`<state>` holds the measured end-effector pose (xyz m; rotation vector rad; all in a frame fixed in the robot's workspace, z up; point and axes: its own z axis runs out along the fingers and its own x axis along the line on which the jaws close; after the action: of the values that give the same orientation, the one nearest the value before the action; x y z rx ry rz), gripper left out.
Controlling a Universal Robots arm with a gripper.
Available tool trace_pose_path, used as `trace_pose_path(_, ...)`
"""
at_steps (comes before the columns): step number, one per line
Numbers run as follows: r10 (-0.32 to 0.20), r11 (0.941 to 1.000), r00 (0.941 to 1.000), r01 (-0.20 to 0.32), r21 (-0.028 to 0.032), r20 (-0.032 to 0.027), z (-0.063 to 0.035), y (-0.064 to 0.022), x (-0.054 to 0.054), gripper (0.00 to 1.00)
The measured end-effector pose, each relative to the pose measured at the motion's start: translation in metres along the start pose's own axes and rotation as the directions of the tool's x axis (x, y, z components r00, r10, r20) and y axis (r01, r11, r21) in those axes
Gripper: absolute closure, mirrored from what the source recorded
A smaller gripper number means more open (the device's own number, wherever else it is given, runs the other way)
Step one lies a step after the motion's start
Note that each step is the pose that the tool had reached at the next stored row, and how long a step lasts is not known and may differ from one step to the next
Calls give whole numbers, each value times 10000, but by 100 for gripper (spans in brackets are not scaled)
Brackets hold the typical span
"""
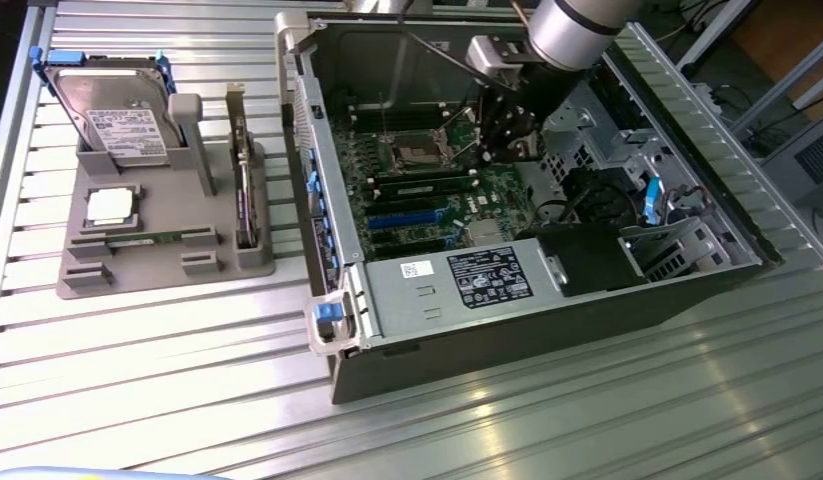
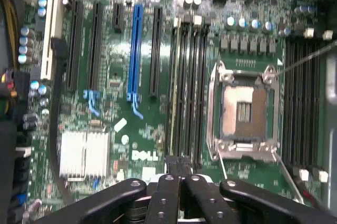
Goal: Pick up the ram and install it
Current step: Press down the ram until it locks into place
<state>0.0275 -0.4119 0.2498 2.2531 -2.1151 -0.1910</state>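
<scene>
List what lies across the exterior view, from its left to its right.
Hard drive → upright card in the grey holder → blue latch → CPU socket → gripper → drive cage.

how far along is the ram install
Done: the ram looks placed in a memory slot beside the empty processor socket. In hand: the shut gripper sits right over that slot; it grips nothing. Left: whether the ram is fully seated does not show.

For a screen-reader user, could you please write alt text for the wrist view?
The black gripper, fingers shut, hangs over a green motherboard beside its black memory slots. An open silver-framed processor socket lies beside them, a blue expansion slot further off.
</scene>
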Motion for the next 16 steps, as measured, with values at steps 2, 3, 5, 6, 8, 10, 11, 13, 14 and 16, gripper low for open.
trace_pose_path(2, 1, 10000, 10000, -1, -6, 2, -32, -85, 4, 90)
trace_pose_path(3, 0, 10000, 10000, 0, -7, 1, -50, -106, 4, 90)
trace_pose_path(5, 1, 10000, 10000, -1, -6, 2, -108, -142, 4, 90)
trace_pose_path(6, 2, 10000, 10000, -2, -6, 2, -131, -152, 3, 90)
trace_pose_path(8, 1, 10000, 10000, 0, -6, 2, -213, -180, 1, 90)
trace_pose_path(10, 1, 10000, 10000, -1, -6, 2, -309, -198, -3, 90)
trace_pose_path(11, 1, 10000, 10000, -1, -7, 0, -359, -202, -5, 90)
trace_pose_path(13, 2, 10000, 10000, -2, -6, 2, -417, -207, -8, 90)
trace_pose_path(14, 1, 10000, 10000, -1, -6, 2, -447, -209, -9, 90)
trace_pose_path(16, 3, 10000, 10000, -3, -7, 0, -571, -207, -15, 90)
